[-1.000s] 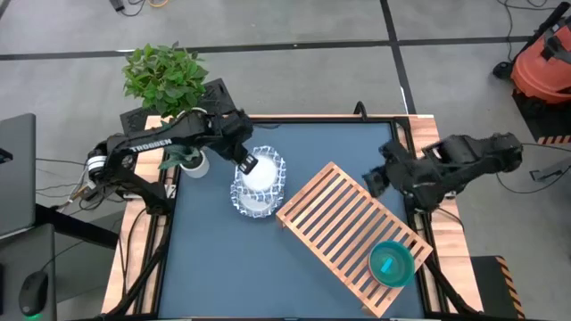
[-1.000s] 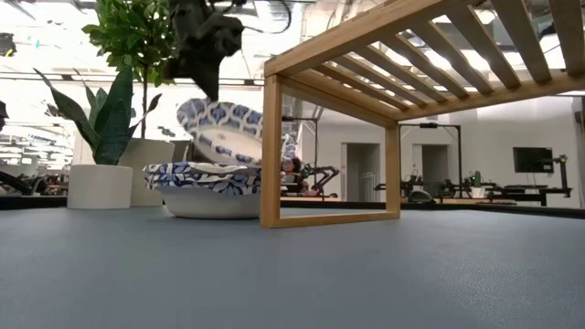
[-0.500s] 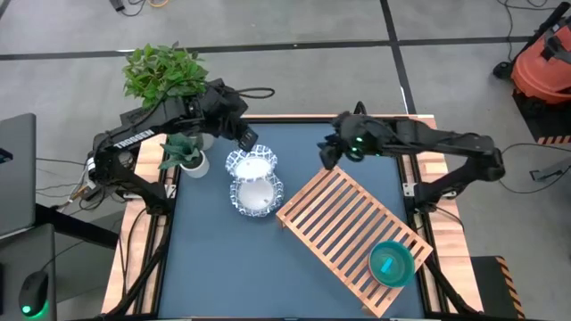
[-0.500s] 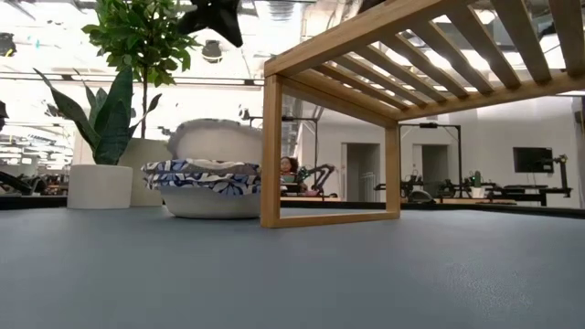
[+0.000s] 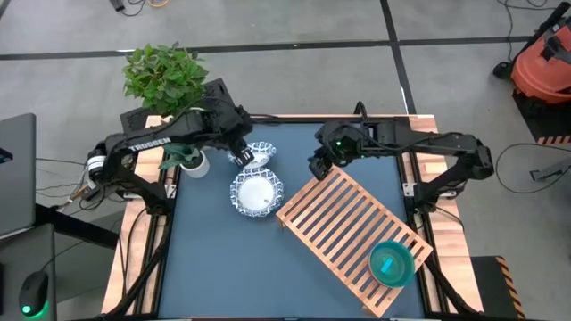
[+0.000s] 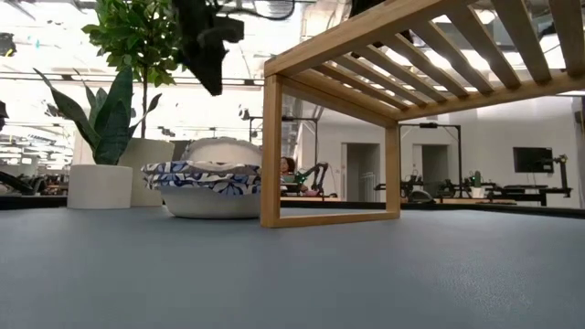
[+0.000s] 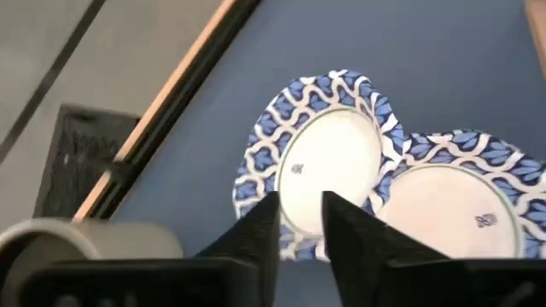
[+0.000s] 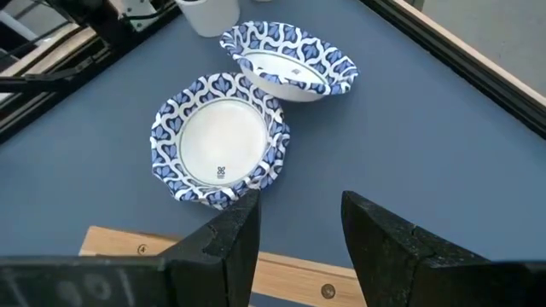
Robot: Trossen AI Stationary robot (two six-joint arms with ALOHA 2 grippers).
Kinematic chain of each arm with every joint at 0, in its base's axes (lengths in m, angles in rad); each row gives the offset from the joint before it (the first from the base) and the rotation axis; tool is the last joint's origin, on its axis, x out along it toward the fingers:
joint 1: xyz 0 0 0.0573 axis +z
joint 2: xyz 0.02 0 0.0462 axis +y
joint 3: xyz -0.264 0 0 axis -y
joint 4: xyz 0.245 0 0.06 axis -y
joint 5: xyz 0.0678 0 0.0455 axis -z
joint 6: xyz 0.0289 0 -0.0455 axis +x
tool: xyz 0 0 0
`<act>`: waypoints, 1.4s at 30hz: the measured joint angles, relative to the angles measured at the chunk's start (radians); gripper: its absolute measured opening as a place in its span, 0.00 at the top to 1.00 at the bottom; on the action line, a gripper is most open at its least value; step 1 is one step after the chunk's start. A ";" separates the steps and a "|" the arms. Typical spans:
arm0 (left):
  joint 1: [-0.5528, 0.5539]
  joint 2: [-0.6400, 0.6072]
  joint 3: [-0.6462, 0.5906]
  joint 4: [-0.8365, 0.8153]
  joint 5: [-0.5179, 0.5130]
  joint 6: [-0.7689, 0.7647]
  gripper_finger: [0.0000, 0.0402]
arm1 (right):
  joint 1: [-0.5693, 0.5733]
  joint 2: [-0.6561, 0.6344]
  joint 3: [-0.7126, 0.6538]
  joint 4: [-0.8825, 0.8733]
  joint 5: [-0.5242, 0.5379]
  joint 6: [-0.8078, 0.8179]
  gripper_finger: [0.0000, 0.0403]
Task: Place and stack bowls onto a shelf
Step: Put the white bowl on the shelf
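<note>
- Two white bowls with blue patterned rims sit on the dark blue tabletop (image 5: 214, 259), left of the shelf. The nearer bowl (image 5: 256, 193) rests flat, mouth up, just beside the shelf's left corner. The farther bowl (image 5: 258, 155) touches or slightly overlaps its rim and looks tipped, one edge propped on its neighbour; the right wrist view shows it (image 8: 288, 60) leaning.
- A teal bowl (image 5: 391, 263) already sits mouth up on the shelf's near right end, so the task appears partly done.
- The shelf (image 5: 348, 234) is a slatted light-wood rack lying diagonally, its long axis running from far left to near right. The low view shows it raised on legs, so bowls must be lifted onto it.
- The left hand (image 5: 239, 153) hovers at the farther bowl's left edge. In its wrist view the fingers (image 7: 259, 234) stand slightly parted over the rim, gripping nothing; it looks released, probably because the bowl has just been set down against the other.
- The right hand (image 5: 318, 167) hangs above the shelf's far left corner, fingers (image 8: 223, 239) spread and empty, pointed at the two bowls, seemingly ready to fetch one.
- A pale pot (image 5: 194, 163) with a plant stands left of the bowls.
</note>
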State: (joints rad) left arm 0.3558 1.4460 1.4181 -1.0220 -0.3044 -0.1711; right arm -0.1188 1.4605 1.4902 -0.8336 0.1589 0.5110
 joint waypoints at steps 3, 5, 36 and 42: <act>0.015 0.000 -0.078 0.080 0.076 0.071 0.70 | 0.000 -0.007 0.000 -0.003 0.000 0.000 0.53; 0.023 0.000 -0.116 0.113 0.144 0.094 0.63 | 0.000 -0.012 0.000 -0.002 0.000 0.000 0.53; 0.039 0.204 -0.147 0.138 0.351 0.344 0.58 | 0.000 -0.018 0.000 -0.027 -0.001 0.004 0.53; 0.042 0.169 -0.147 0.142 0.335 0.343 0.91 | 0.000 -0.018 0.000 -0.030 -0.001 0.003 0.53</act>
State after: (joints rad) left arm 0.3976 1.6154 1.2709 -0.8799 0.0308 0.1719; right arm -0.1184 1.4422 1.4900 -0.8631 0.1577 0.5142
